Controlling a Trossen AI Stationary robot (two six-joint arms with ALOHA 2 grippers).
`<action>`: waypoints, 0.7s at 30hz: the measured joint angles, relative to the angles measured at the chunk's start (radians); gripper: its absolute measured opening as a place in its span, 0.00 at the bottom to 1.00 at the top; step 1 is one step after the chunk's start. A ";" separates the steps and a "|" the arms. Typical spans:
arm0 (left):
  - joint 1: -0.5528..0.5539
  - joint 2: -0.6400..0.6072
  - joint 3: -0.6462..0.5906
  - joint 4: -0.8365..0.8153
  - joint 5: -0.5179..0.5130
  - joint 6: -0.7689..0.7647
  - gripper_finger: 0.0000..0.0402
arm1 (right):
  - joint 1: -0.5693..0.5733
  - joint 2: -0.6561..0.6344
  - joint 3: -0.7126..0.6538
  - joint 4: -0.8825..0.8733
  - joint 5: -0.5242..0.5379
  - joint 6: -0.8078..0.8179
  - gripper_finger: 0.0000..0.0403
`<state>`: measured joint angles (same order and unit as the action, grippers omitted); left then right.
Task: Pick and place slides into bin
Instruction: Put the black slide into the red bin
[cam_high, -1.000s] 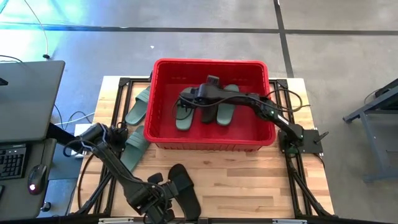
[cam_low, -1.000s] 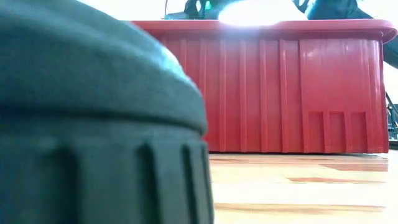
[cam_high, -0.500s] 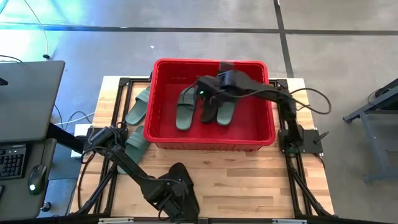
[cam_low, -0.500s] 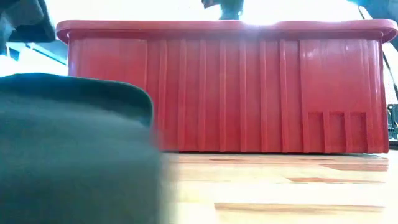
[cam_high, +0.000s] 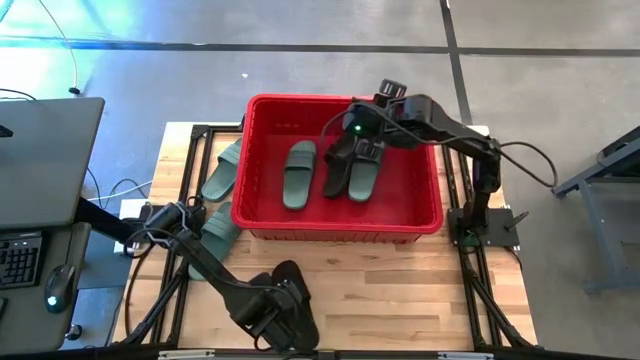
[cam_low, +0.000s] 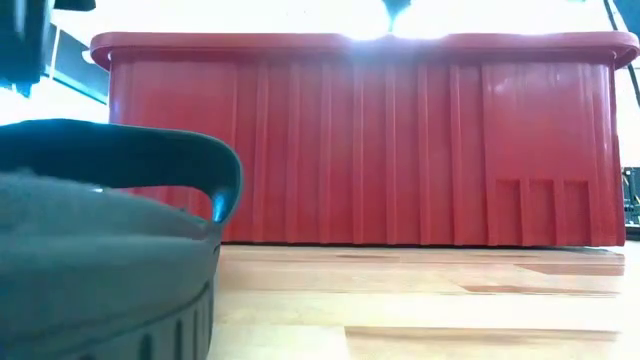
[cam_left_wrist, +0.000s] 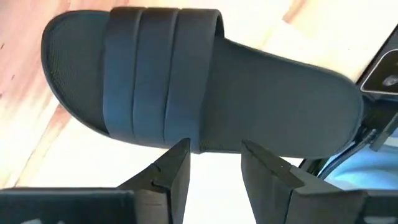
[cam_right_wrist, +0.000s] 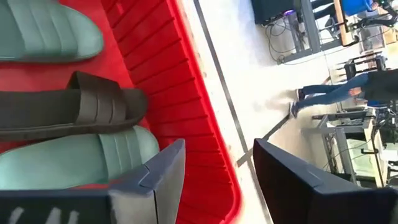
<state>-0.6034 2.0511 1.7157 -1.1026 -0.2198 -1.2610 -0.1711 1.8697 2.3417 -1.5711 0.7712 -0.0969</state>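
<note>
Left gripper (cam_high: 283, 318), released, over the black slide (cam_high: 297, 297) at lower centre; right gripper (cam_high: 352, 128), released, above the red bin (cam_high: 340, 232) holding 3 slides

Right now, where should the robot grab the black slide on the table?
Probably across the black slide at its side edges behind the strap, coming straight down. It lies flat, sole down, and the left tool hangs open right at its edge.

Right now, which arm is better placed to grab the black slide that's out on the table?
Left. The left gripper sits open right at the black slide near the table's front edge, while the right gripper is up over the bin.
</note>
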 joint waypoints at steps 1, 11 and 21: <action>0.002 0.000 0.000 0.002 -0.001 0.000 0.32 | 0.000 -0.001 0.000 0.000 -0.011 -0.001 0.45; 0.031 0.079 0.018 0.015 0.047 0.035 0.32 | -0.002 0.000 -0.001 0.000 -0.118 -0.069 0.45; 0.063 0.097 0.095 -0.213 0.016 -0.004 0.31 | -0.037 0.000 -0.001 0.000 -0.140 -0.087 0.45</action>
<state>-0.5404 2.1483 1.8104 -1.3152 -0.2033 -1.2649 -0.2081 1.8698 2.3409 -1.5707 0.6315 -0.1841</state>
